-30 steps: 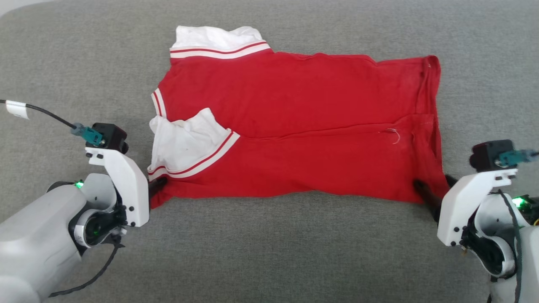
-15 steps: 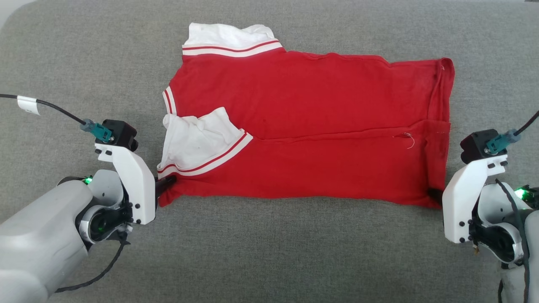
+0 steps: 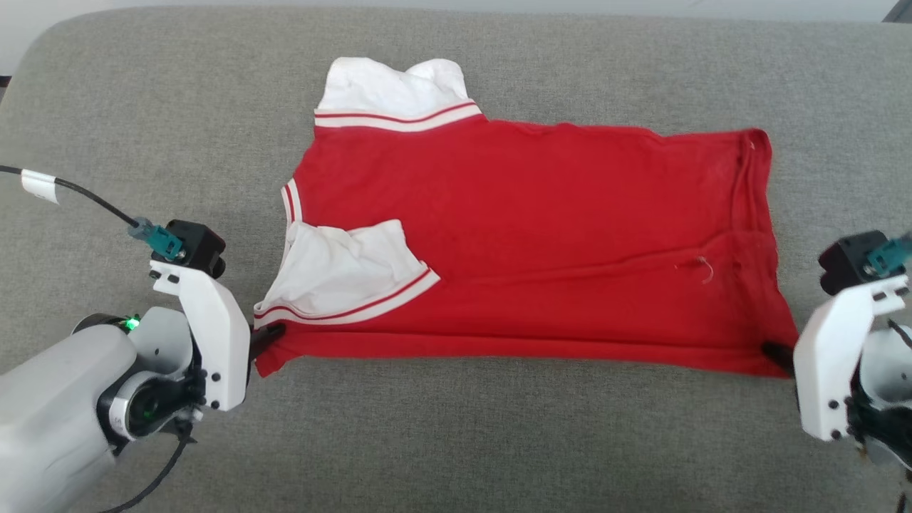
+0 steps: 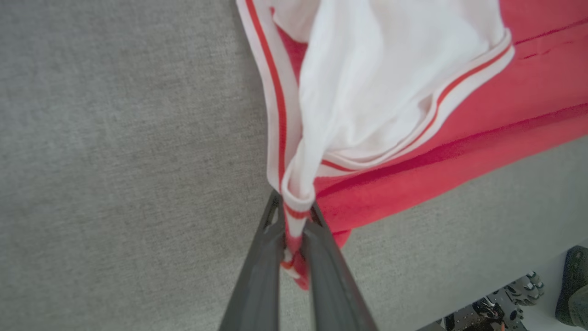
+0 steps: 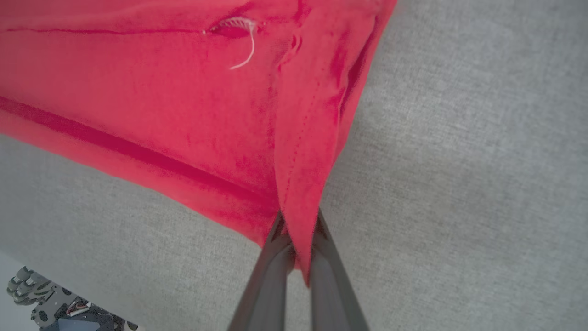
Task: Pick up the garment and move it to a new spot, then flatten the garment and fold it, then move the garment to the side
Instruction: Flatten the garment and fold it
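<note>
Since one second ago the right tool [image 3: 773,350] has closed. Its two dark fingers were standing apart on both sides of the near right corner of the garment [image 3: 527,235], and now they are pressing together on that corner. My head camera has also moved in this time, so the whole scene is sitting lower in the head view; I am not counting this as a move of the garment. The near edge, which was wavy before, is now running almost straight between my two tools.

The garment is lying spread on the grey fabric-covered counter [image 3: 142,107], with the neck end toward my left and the hem toward my right. It is folded along its length, so one white sleeve [image 3: 345,267] is lying on top of the red cloth. The other sleeve [image 3: 395,85] is sticking out at the far side. A loose white thread [image 3: 705,269] is hanging from a seam near the hem.

In the left wrist view the left tool [image 4: 295,207] is almost fully closed. It is gripping the bunched striped trim [image 4: 278,115] at the near left corner, where the white sleeve is meeting the red body. In the right wrist view the right tool [image 5: 298,225] is gripping a folded tip of the red hem between its fingers. Both arms are reaching in low at the near edge, well apart, one at each end of the garment.
</note>
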Robot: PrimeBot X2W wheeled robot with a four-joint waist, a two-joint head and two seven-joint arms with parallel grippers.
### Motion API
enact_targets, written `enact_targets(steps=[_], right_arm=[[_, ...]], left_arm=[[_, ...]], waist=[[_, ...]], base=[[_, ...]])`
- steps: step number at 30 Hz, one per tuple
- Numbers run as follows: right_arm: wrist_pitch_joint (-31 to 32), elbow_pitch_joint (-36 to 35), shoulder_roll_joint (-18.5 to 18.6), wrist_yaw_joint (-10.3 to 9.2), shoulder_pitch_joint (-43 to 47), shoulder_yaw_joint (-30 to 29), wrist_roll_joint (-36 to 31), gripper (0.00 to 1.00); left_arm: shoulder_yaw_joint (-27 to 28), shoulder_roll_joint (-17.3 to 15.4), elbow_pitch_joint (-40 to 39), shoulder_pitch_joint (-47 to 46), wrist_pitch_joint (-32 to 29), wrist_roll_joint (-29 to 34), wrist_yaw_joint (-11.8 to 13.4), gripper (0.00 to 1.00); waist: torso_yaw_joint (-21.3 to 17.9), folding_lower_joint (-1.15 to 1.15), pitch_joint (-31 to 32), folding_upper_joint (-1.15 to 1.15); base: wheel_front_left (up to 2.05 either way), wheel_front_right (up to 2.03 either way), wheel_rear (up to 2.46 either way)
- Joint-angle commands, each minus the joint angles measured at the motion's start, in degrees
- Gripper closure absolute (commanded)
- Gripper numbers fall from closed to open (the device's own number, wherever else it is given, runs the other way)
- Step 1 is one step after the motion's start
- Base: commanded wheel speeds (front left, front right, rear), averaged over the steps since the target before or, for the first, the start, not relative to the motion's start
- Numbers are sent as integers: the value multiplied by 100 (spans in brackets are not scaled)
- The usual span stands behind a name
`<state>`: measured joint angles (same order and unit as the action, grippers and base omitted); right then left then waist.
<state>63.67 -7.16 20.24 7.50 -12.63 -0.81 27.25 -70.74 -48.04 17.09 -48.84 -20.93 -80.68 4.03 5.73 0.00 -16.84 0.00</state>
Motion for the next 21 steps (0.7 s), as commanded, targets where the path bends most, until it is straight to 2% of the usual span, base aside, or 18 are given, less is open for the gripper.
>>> enact_targets(steps=[1,6,10,15,18,19,20,21], right_arm=[[170,-169,40,-2,193,-118,41,100],[554,-619,-55,-2,593,-342,106,100],[814,-848,-210,-2,923,-498,117,100],[724,-845,-339,-2,1123,-456,75,100],[564,-665,-366,-2,1181,-305,49,100],[461,-594,-368,-1,1145,-269,41,96],[372,-519,-365,-1,1119,-229,21,91],[292,-439,-361,-1,1097,-182,5,69]], left_arm=[[-8,-178,-264,112,-12,103,152,100],[-32,-542,-1071,307,-22,113,534,100],[-60,-705,-1554,551,-2,20,781,100],[-93,-694,-1679,795,18,-91,895,100],[-104,-573,-1564,907,21,-146,852,100],[-101,-522,-1491,932,39,-178,832,83],[-91,-476,-1422,938,49,-200,794,60],[-87,-443,-1344,924,69,-182,769,31]], waist=[[13,0,13,0],[12,0,11,0],[-1,0,-15,0],[-11,0,-49,0],[-19,0,-72,0],[-20,0,-82,0],[-18,0,-88,0],[-22,0,-93,0]], base=[[0,0,0],[0,0,0],[0,0,0],[0,0,0],[0,0,0],[0,0,0],[0,0,0],[0,0,0]])
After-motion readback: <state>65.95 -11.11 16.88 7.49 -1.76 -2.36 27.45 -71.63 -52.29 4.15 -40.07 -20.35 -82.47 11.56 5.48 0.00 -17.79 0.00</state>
